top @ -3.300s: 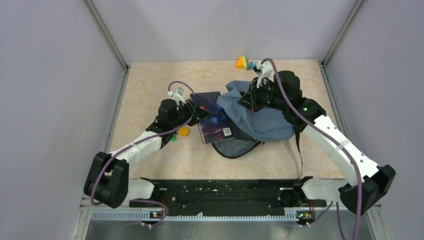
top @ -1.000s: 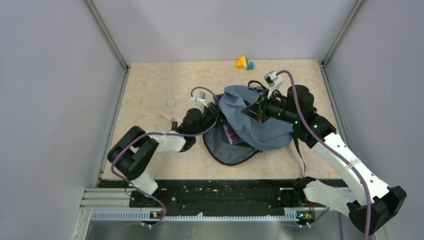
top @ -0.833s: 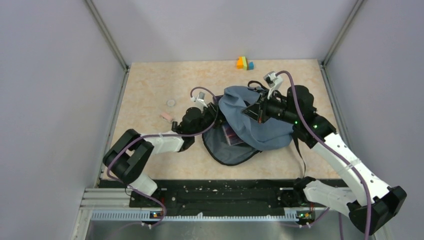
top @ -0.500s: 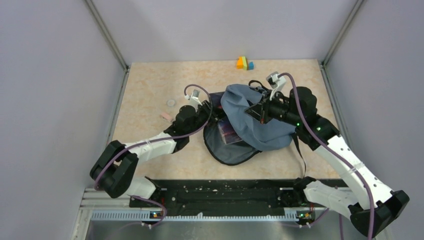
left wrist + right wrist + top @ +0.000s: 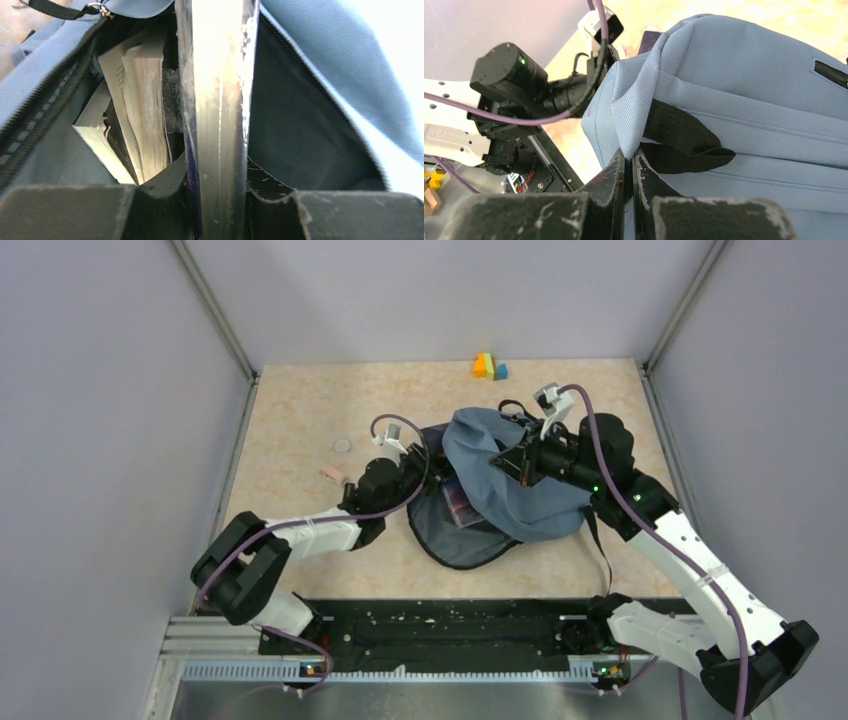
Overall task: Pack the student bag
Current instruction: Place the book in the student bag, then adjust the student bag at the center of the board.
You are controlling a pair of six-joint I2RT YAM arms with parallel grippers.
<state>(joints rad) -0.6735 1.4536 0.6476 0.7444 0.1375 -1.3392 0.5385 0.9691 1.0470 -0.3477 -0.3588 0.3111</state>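
A large grey-blue soft fabric backpack (image 5: 530,490) of coarse woven cloth lies slumped right of centre on the table, its mouth gaping toward the left, edged by a black toothed zip (image 5: 50,95) and lined in dark smooth fabric. A flat black webbing loop (image 5: 679,142) is sewn to its top seam. Inside leans a cream-paged paperback book (image 5: 132,125), its pages fanned and its corners curled. A thin glossy dark-covered book (image 5: 220,90) stands edge-on, part-way into the mouth. The tabletop (image 5: 300,400) is beige with a marbled pattern, boxed in by 3 plain lilac-grey walls (image 5: 120,440); at the far edge sit small coloured blocks (image 5: 488,365), and on the left a small pink piece (image 5: 332,472) and a pale round disc (image 5: 342,446). The left arm stretches low and diagonally to the backpack's mouth, its left gripper (image 5: 218,197) clamped on the glossy book's near edge. The right arm arches over from the right, its right gripper (image 5: 629,167) pinched tight on a raised fold of the backpack's cloth just beside the webbing loop.
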